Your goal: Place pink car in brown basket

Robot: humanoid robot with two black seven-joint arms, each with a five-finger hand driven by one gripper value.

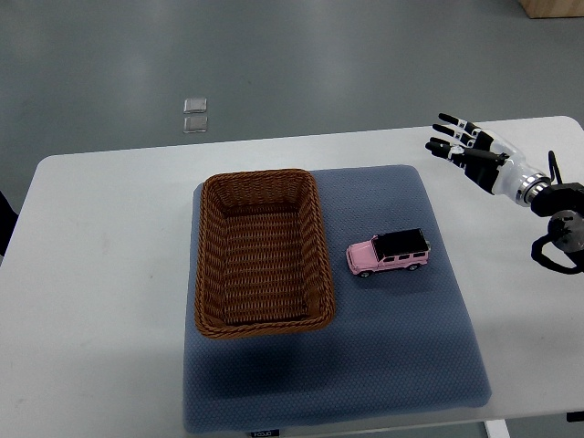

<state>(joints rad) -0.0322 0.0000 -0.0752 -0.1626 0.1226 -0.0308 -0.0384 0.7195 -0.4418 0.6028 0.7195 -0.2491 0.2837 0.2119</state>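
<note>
A pink toy car (389, 253) with a black roof stands on the blue mat (401, 356), just right of the brown wicker basket (212, 274). The basket holds nothing. My right hand (459, 141) comes in from the right edge and hovers above the table's far right, up and right of the car. Its fingers are spread and hold nothing. The left arm does not show.
The mat lies on a white table (100, 274). Two small clear squares (194, 115) lie on the grey floor beyond the table's far edge. A dark object (5, 219) shows at the left edge.
</note>
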